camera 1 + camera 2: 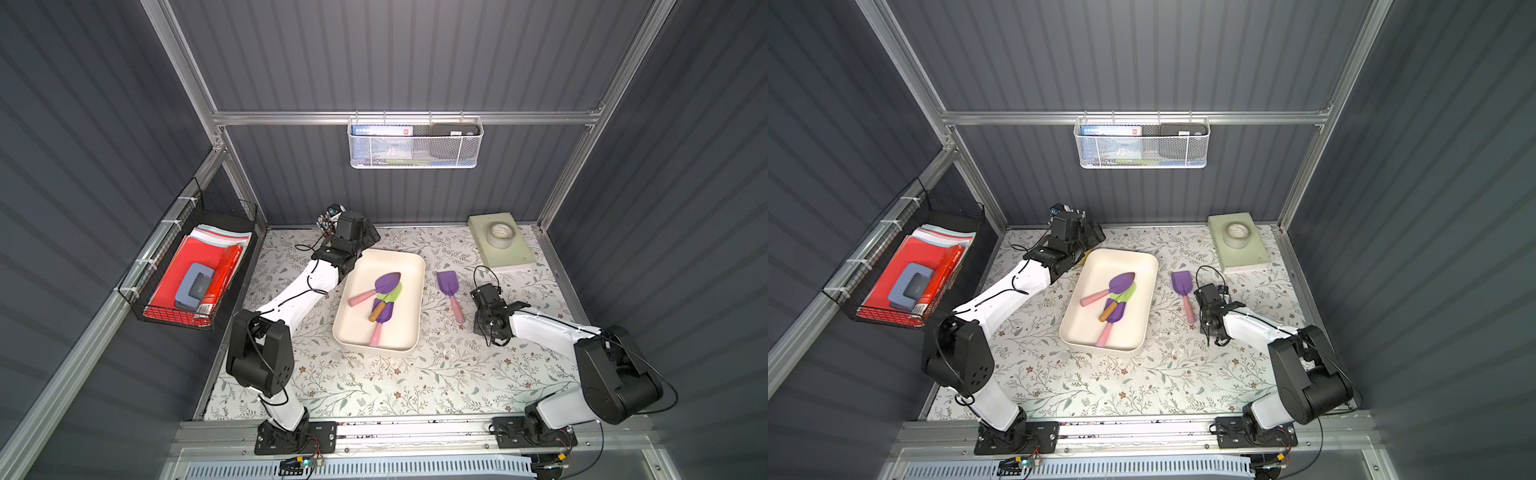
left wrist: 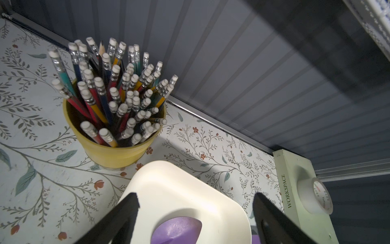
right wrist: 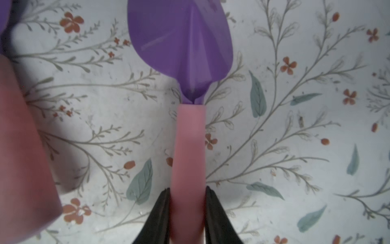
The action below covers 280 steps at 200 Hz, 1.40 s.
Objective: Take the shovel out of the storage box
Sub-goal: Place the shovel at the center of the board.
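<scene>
Shovel (image 3: 185, 42): purple blade, pink handle. Likely light, stiff plastic, smooth and perhaps slippery; best taken mid-handle. Clear of storage box (image 1: 399, 332), on or low over table (image 1: 374, 386). Right end effector (image 3: 187, 190) clamped on handle. Left end effector (image 2: 195, 197) apart, empty.

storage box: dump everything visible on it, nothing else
The storage box is a shallow cream-white bin, plastic-looking, rectangular with rounded corners and low walls. It sits flat, slightly skewed, on the floral tabletop. Inside, crossed: a far purple shovel, a green shovel, a near purple shovel. The open left claw hovers over its far corner, apparently clear of it.
</scene>
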### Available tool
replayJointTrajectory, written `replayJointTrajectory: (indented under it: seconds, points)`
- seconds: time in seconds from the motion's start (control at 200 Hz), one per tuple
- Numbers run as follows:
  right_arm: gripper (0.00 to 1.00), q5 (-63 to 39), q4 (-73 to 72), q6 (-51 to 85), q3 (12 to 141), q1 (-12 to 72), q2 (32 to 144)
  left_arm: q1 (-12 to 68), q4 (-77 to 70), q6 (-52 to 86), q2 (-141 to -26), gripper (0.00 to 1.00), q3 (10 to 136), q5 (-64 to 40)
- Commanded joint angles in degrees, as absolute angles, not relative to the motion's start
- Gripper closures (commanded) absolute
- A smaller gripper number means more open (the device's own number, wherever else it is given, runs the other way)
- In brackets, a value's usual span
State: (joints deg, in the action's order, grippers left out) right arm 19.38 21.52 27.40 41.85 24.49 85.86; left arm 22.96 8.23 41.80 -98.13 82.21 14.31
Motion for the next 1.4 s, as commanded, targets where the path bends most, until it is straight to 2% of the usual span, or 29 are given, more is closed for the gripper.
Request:
replayJointTrajectory:
  seconds: [0.0, 0.14, 0.16, 0.205, 0.235, 0.29, 0.335, 0.59, 0.83, 1.181, 1.396]
  points:
    - [0.78, 19.1, 21.0, 26.8, 44.3, 23.6, 89.4, 23.4, 7.0, 41.1, -99.8, 0.14, 80.4, 13.0]
    - [0.77, 18.1, 20.6, 27.0, 45.2, 23.6, 90.2, 24.4, 9.3, 39.1, -103.2, 0.16, 79.5, 11.7]
    - [0.74, 17.9, 20.6, 27.0, 45.2, 23.6, 90.0, 24.8, 10.4, 38.8, -103.9, 0.16, 79.9, 12.3]
    - [0.56, 17.8, 21.0, 27.2, 45.3, 23.6, 89.6, 25.9, 12.8, 38.0, -105.4, 0.17, 80.8, 14.2]
    - [0.47, 17.9, 21.4, 27.3, 45.3, 23.6, 89.0, 26.9, 14.4, 37.4, -106.3, 0.18, 81.5, 16.2]
    - [0.37, 18.4, 21.6, 27.6, 44.9, 23.5, 87.7, 28.8, 16.8, 36.6, -107.6, 0.18, 82.5, 19.8]
    - [0.32, 18.7, 22.1, 27.8, 44.7, 23.6, 86.5, 30.1, 18.5, 36.3, -108.5, 0.19, 83.2, 22.2]
    - [0.31, 18.9, 25.6, 28.7, 45.0, 23.6, 77.6, 31.6, 26.3, 33.0, -112.7, 0.32, 87.1, 31.8]
    - [0.31, 19.8, 25.8, 27.1, 46.0, 23.6, 74.7, 31.6, 32.1, 29.1, -118.0, 0.36, 89.9, 35.9]
    - [0.31, 18.1, 25.3, 27.4, 45.8, 23.6, 76.4, 31.6, 34.5, 23.7, -116.3, 0.31, 88.2, 25.4]
    - [0.31, 18.6, 25.3, 27.1, 45.5, 23.6, 76.3, 31.6, 31.7, 20.1, -113.9, 0.29, 83.7, 14.8]
